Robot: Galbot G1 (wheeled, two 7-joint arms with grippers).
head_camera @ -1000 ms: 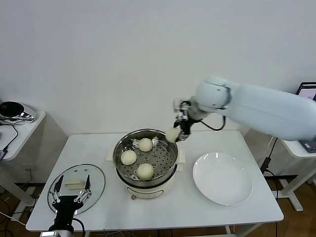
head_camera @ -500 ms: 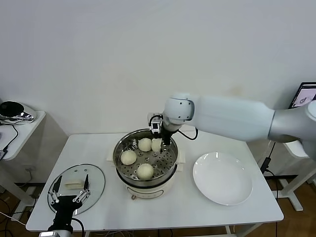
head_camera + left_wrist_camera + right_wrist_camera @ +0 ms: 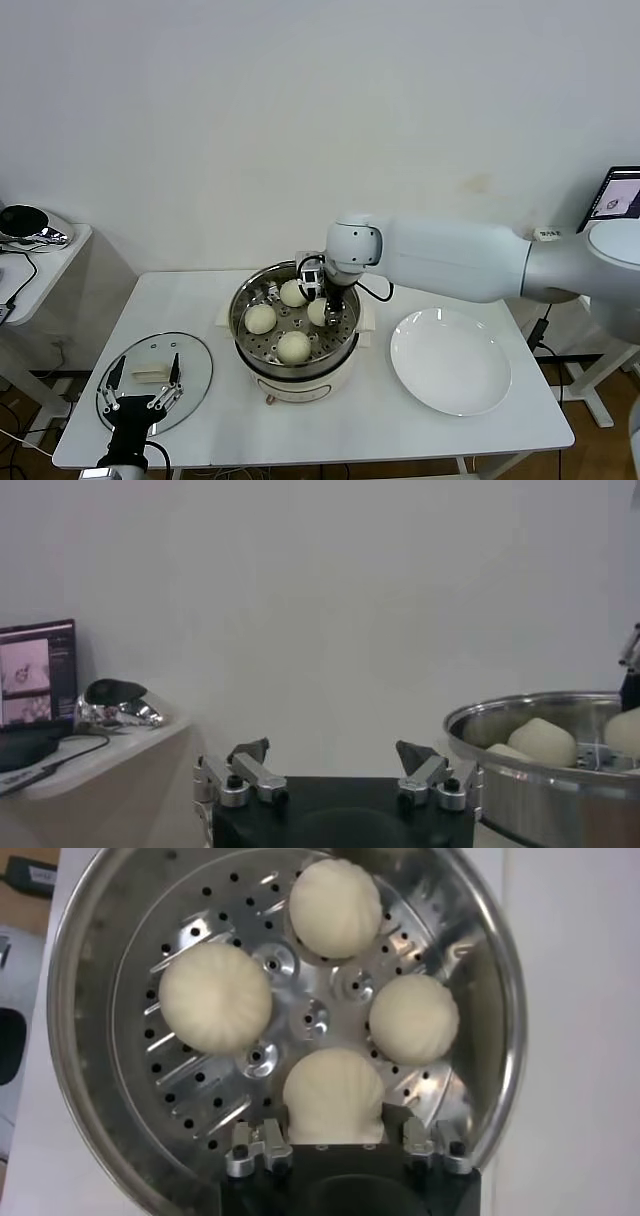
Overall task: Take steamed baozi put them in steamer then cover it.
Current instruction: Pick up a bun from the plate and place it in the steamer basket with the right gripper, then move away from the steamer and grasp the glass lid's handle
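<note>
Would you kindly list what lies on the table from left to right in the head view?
Glass lid with the left gripper above it → steamer holding the buns → white plate.

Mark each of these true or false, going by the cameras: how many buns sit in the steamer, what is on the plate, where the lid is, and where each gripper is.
1. Four baozi lie in the steamer. True.
2. The white plate holds one bun. False: it is bare.
3. The glass lid covers the steamer. False: it lies flat on the table, to the steamer's left.
4. The right gripper is inside the steamer, around the fourth bun. True.
5. The left gripper grips the lid's handle. False: it is open, at the table's front left by the lid, holding nothing.
</note>
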